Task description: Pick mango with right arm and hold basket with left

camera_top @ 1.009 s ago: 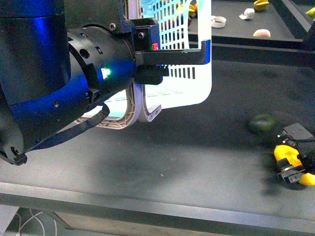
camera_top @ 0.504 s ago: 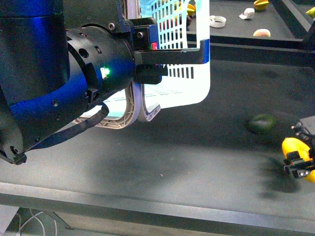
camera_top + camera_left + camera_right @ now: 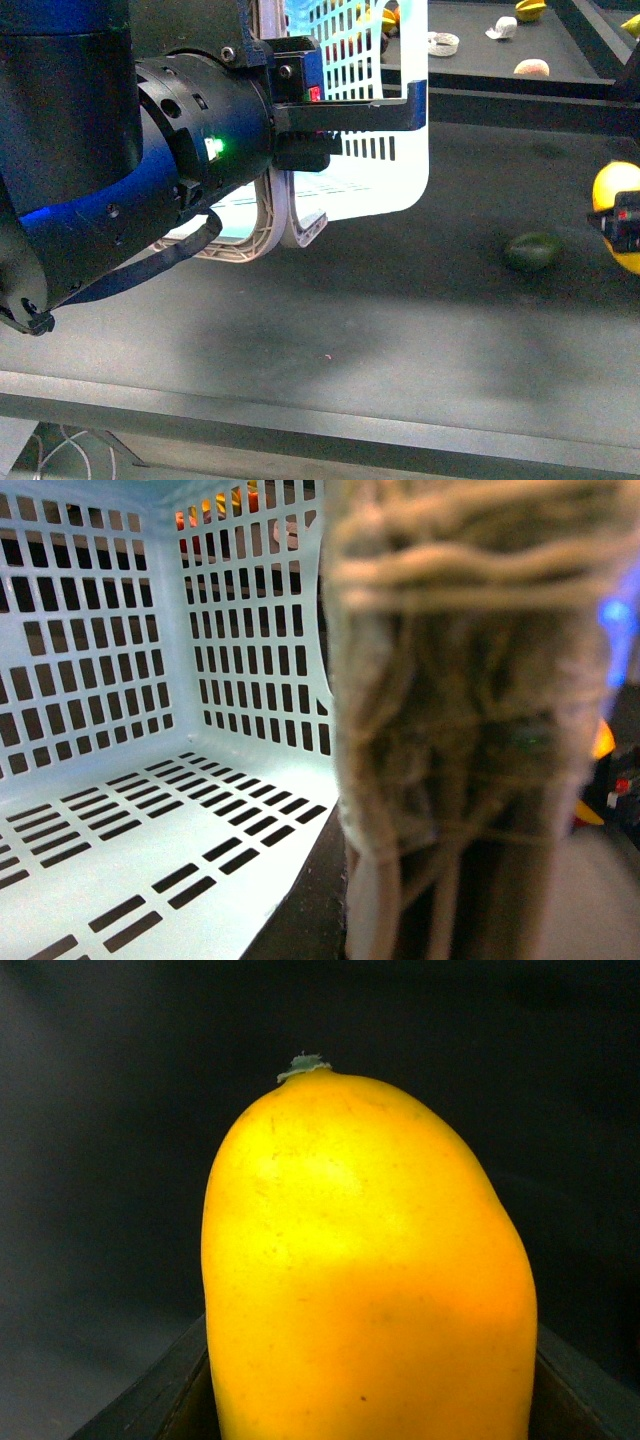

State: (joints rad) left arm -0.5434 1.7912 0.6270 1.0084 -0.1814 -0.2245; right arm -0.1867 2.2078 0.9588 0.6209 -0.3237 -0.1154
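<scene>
The black right gripper (image 3: 627, 226) is clamped on the smooth bright yellow oval mango (image 3: 365, 1260), which sits between its fingers. The left gripper (image 3: 385, 112) touches the pale turquoise plastic basket (image 3: 400, 190); I cannot tell if it is closed.

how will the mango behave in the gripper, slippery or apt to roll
The mango has smooth, glossy skin, so it may slip in the right gripper if squeezed lightly. Its rounded oval shape suggests it would roll if set on the table. It looks plump, probably heavy for its size.
</scene>
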